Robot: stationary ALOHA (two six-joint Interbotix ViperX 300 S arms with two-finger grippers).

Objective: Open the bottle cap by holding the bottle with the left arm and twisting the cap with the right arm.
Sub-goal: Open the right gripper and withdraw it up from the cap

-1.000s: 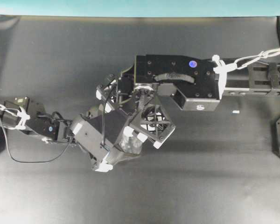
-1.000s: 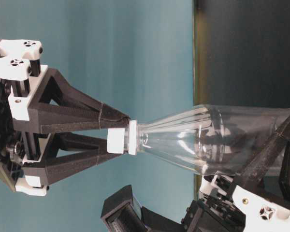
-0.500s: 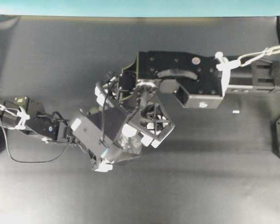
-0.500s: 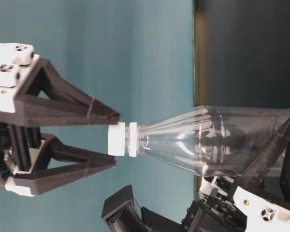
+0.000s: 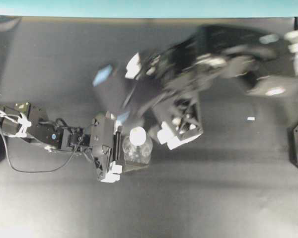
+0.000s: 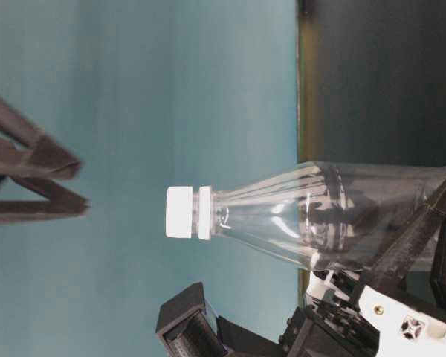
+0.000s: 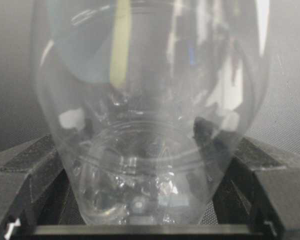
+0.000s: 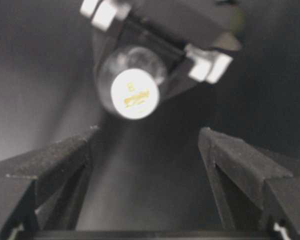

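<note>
Bottle (image 5: 137,148) upright on worktop (image 5: 213,198), clamped by left tool (image 5: 120,158). Right tool (image 8: 150,165) gapes wide, well above cap (image 8: 135,93). Risk: off-centre descent knocks cap; squeezed body may slip or twist.

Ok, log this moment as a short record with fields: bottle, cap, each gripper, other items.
bottle: clear bottle, upright on the black table
cap: white bottle cap on the neck, nothing touching it
left gripper: left gripper closed around the bottle's lower body
right gripper: right gripper open, empty, above and clear of the cap, blurred overhead
other: small white scrap on the table
</note>
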